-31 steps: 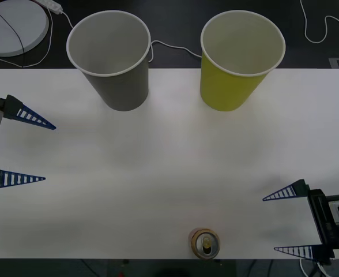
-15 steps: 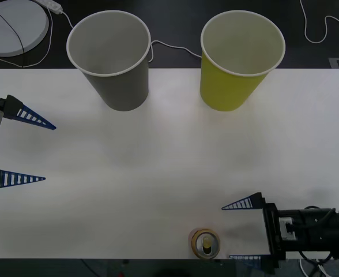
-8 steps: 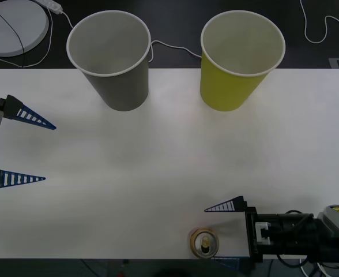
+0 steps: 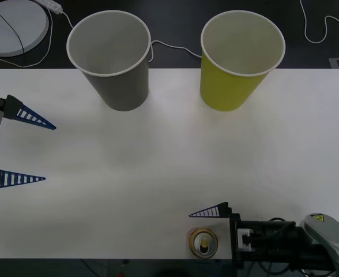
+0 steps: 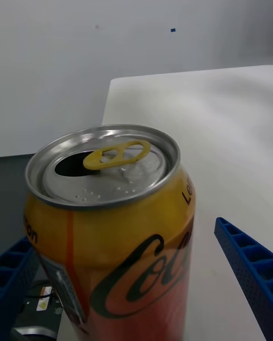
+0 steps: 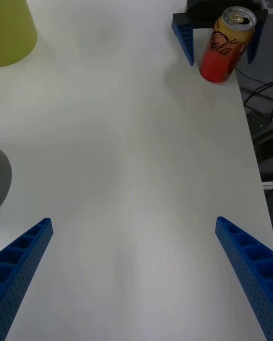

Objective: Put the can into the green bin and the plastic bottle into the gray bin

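At the table's (image 4: 158,161) near edge the can (image 4: 204,243) stands upright between the right gripper's (image 4: 213,236) wide jaws, not yet squeezed. Closing on its smooth metal wall comes next, then a lift toward the tapered green bin (image 4: 238,57). Off left, the left gripper (image 4: 19,149) waits, jaws wide.

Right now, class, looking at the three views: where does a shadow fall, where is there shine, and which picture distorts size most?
Front view: only faint shadows under the gray bin and green bin on the table. Left wrist view: a soft shadow spreads beside the can, which stands between the right hand's open fingers. Right wrist view: the can's metal top shines and the can looms large, so close.
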Robot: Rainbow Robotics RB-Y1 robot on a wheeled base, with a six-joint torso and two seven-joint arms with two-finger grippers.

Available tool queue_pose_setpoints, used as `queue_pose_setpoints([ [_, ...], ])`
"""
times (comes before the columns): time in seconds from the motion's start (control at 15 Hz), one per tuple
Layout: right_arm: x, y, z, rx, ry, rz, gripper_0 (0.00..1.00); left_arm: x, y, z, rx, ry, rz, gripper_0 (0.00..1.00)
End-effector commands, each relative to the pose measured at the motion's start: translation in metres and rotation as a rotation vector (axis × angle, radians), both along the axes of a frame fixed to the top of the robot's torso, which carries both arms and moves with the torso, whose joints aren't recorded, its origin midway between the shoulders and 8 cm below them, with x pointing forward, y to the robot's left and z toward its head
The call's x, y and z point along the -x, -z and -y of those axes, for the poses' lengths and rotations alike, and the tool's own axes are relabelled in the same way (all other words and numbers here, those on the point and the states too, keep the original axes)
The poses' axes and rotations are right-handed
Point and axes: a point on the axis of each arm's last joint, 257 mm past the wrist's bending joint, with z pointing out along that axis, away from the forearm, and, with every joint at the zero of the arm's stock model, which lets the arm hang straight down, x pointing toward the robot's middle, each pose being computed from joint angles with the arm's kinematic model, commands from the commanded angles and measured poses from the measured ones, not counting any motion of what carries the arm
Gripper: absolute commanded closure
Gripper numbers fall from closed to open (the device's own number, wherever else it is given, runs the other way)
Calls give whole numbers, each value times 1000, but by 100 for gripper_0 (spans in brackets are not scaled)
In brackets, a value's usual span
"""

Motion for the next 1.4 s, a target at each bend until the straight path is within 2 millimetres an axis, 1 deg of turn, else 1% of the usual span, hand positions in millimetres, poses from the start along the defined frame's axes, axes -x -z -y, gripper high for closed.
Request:
queue_pose_setpoints([
  [0.07,0,0,-2,-3,0,8,0,0,0,0,0,0,0,0],
  [0.13,0,0,-1,-1,-1,11,0,0,0,0,0,0,0,0],
  [0.2,-1,-1,-3,-4,-2,16,55,0,0,0,0,0,0,0],
  [0.27,-1,-1,-3,-4,-2,18,81,0,0,0,0,0,0,0],
  [0.4,0,-1,-2,-2,-3,17,100,0,0,0,0,0,0,0],
  [0.67,1,-1,-3,-4,-4,4,100,0,0,0,0,0,0,0],
  [0.8,-3,-2,-3,0,-8,8,100,0,0,0,0,0,0,0],
  [0.93,-9,-5,1,10,-10,12,100,0,0,0,0,0,0,0],
  [1.13,-19,-15,15,54,-24,24,100,0,0,0,0,0,0,0],
  [1.4,-39,-44,45,151,-28,8,100,0,0,0,0,0,0,0],
])
